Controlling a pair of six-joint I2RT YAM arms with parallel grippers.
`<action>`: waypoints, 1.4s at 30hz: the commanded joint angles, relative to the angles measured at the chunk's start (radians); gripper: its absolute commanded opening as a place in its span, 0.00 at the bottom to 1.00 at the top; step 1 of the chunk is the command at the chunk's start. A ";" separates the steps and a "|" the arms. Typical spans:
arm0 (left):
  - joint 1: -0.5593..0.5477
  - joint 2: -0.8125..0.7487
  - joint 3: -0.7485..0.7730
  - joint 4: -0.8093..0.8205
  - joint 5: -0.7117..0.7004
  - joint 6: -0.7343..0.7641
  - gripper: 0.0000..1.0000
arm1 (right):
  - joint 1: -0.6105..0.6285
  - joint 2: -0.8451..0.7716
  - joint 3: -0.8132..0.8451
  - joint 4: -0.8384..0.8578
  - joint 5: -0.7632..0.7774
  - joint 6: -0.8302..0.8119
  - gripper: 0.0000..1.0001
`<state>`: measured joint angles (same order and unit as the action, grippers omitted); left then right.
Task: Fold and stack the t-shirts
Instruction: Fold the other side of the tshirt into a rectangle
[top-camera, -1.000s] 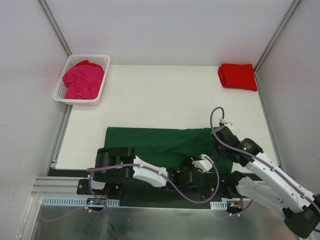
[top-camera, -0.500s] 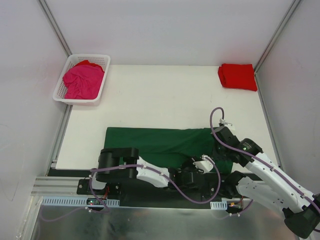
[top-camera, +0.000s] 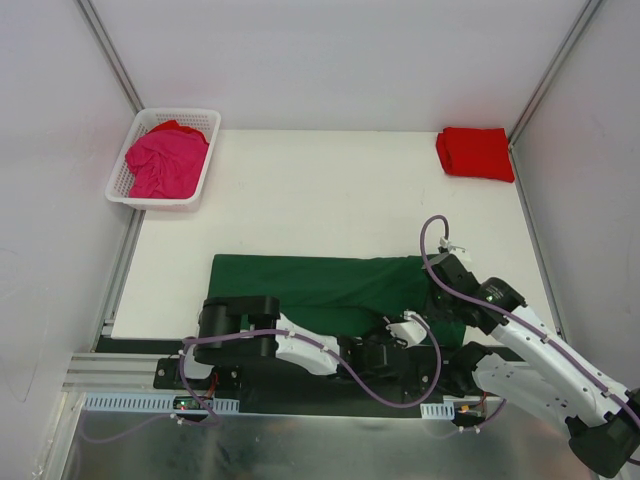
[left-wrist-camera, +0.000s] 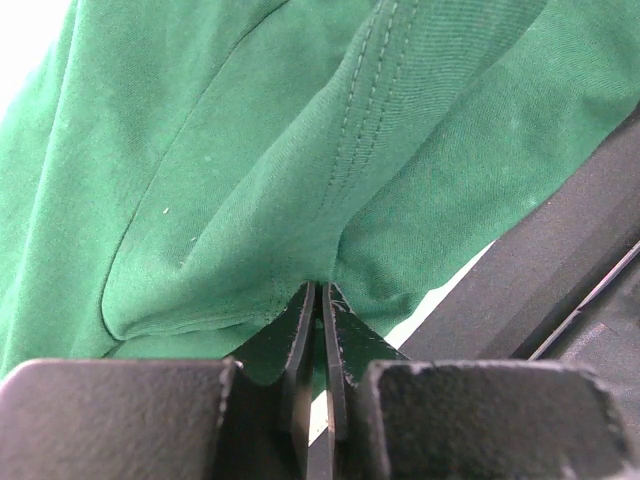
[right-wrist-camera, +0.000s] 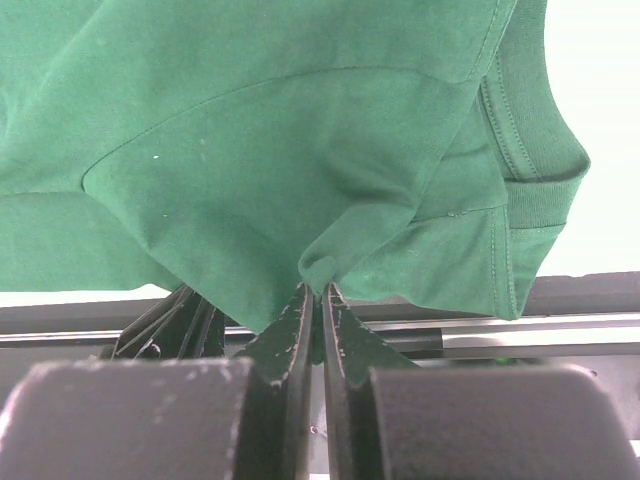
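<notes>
The dark green t-shirt (top-camera: 320, 283) lies flat and long across the near edge of the table, its right end by both grippers. My left gripper (top-camera: 398, 322) reaches in low from the left. In the left wrist view my left gripper (left-wrist-camera: 320, 291) is shut on a pinch of the green t-shirt (left-wrist-camera: 240, 160) below a stitched seam. My right gripper (right-wrist-camera: 319, 291) is shut on a fold of the green t-shirt (right-wrist-camera: 270, 150) beside the ribbed collar (right-wrist-camera: 530, 150). From above, my right gripper (top-camera: 443, 312) sits at the shirt's near right corner. A folded red t-shirt (top-camera: 475, 152) lies at the far right.
A white lattice basket (top-camera: 150, 203) at the far left holds a crumpled pink t-shirt (top-camera: 165, 162). A black rail (top-camera: 300, 390) runs along the table's near edge under the arms. White walls close in the left, back and right sides.
My left gripper has closed on the green t-shirt's edge, and the left arm has crept slightly to the right. The right gripper has held its grip in place.
</notes>
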<state>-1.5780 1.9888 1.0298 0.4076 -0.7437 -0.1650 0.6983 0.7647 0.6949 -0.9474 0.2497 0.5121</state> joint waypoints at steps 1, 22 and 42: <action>-0.008 -0.031 0.009 0.019 -0.014 0.001 0.04 | 0.006 -0.010 -0.001 -0.022 0.022 0.000 0.05; -0.013 -0.165 -0.071 0.017 -0.039 0.025 0.00 | 0.006 -0.010 -0.009 -0.011 0.019 0.005 0.05; -0.062 -0.291 -0.140 -0.061 -0.072 0.013 0.00 | 0.007 0.005 -0.026 0.002 0.005 0.000 0.05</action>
<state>-1.6215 1.7802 0.9138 0.3733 -0.7719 -0.1436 0.6983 0.7658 0.6807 -0.9455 0.2493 0.5121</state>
